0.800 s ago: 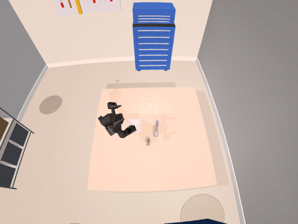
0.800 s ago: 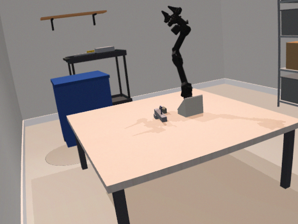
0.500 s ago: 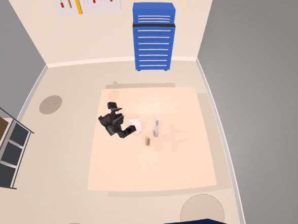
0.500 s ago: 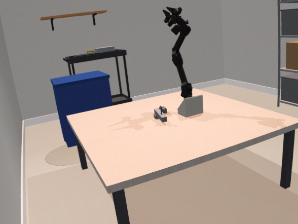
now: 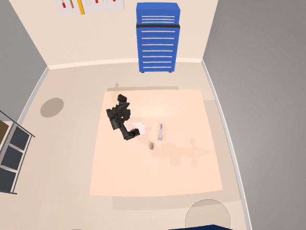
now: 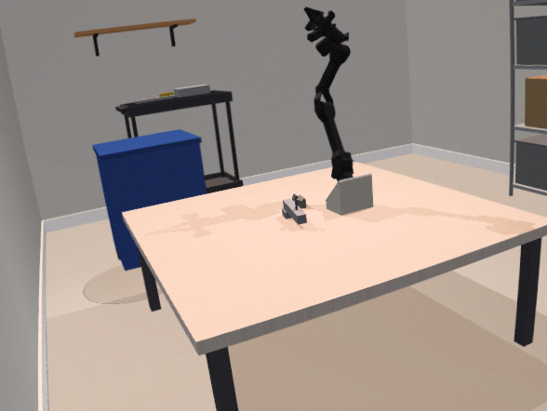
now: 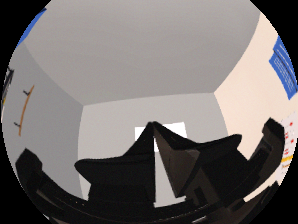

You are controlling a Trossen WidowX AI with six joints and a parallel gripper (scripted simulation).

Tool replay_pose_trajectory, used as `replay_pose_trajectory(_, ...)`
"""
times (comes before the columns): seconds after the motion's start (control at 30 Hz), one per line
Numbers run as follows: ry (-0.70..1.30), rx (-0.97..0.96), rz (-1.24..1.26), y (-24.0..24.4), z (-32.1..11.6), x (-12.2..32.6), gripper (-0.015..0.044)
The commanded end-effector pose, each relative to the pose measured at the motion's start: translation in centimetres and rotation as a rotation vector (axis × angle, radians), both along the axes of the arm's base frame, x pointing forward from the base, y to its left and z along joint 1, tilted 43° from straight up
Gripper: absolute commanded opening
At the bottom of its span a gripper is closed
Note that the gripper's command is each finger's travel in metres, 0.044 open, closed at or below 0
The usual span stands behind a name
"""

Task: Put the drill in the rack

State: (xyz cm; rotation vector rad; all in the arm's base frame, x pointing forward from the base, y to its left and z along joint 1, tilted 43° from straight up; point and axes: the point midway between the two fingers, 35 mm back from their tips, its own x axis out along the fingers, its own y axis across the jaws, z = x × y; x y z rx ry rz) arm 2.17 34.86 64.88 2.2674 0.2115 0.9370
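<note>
Claw at upper centre of the exterior view: my fingers are pressed fully together, gripping nothing, high above the table and drill.

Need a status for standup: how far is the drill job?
Nothing looks done yet. The gripper is shut on nothing, raised high above the table, pointing up. The drill lies on the table, with the small box beside it. Key press, pull-out and racking all remain.
</note>
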Motion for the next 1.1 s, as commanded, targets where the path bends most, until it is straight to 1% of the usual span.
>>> replay_pose_trajectory(0.0,-0.029,-0.082,-0.026,1.9,-1.3,0.7,0.0)
replay_pose_trajectory(0.17,-0.076,-0.24,-0.084,4.8,-3.6,2.4,0.0)
replay_pose_trajectory(0.27,-0.124,-0.396,-0.138,7.3,-5.8,4.1,0.0)
replay_pose_trajectory(0.43,-0.187,-0.682,-0.22,11.0,-10.7,7.8,0.0)
replay_pose_trajectory(0.6,-0.212,-0.963,-0.276,13.2,-16.6,12.4,0.0)
replay_pose_trajectory(0.83,-0.182,-1.362,-0.314,13.5,-26.0,19.5,0.0)
replay_pose_trajectory(1.07,-0.067,-1.754,-0.302,10.0,-36.0,26.2,0.0)
